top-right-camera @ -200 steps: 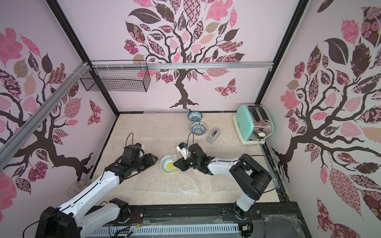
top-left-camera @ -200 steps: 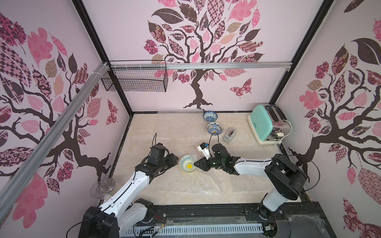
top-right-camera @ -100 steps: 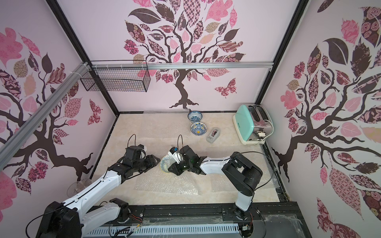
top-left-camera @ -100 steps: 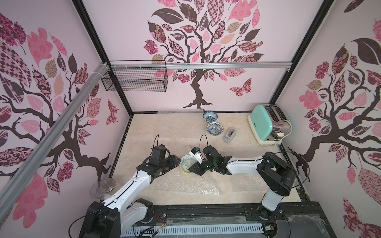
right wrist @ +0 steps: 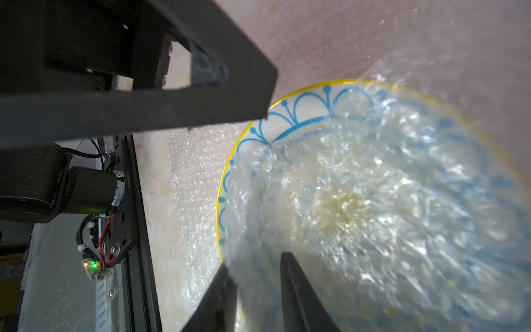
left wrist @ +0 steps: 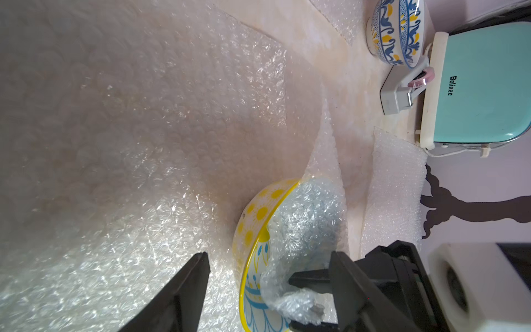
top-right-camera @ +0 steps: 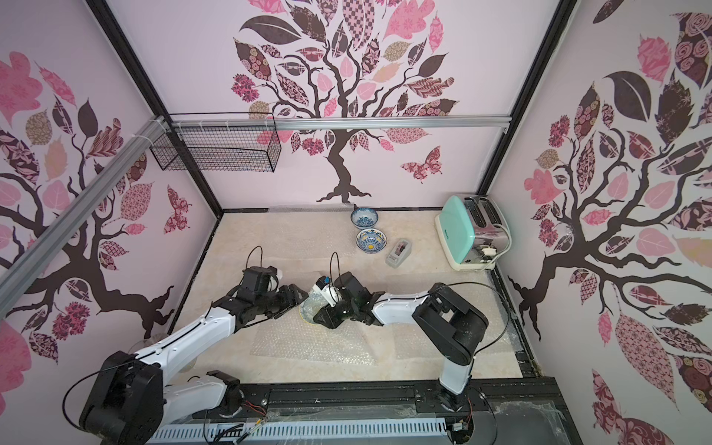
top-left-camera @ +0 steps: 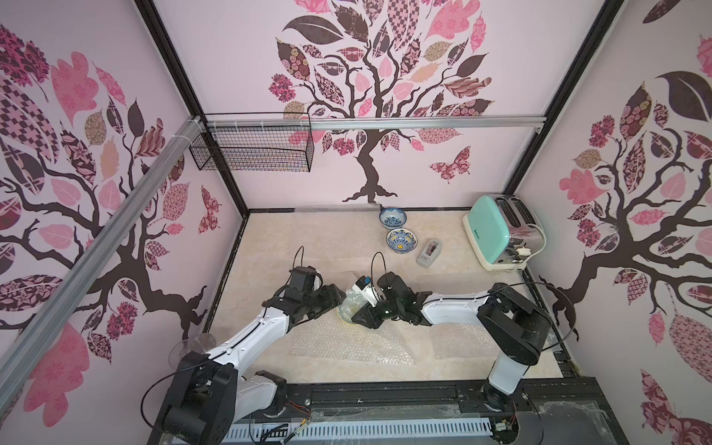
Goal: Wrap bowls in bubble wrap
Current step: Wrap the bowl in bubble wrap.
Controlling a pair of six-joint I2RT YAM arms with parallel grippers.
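Since a second before, the right hand (right wrist: 254, 260) had slid onto the yellow-rimmed bowl (left wrist: 258, 212), its fingers slightly apart astride the rim (grip unclear). The left hand (left wrist: 269, 254) gaped wider by the left side of the bowl, which stood tilted on the bubble wrap (top-left-camera: 346, 343) mid-desk (top-left-camera: 262, 269).

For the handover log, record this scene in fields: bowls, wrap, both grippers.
active bowl: yellow-rimmed, on the wrap, a flap folded into it
left gripper: open, jaws by the left side of the bowl
right gripper: jaws astride rim and flap; grip unclear
back bowls: two, bare, upright
nearby: tape dispenser, toaster
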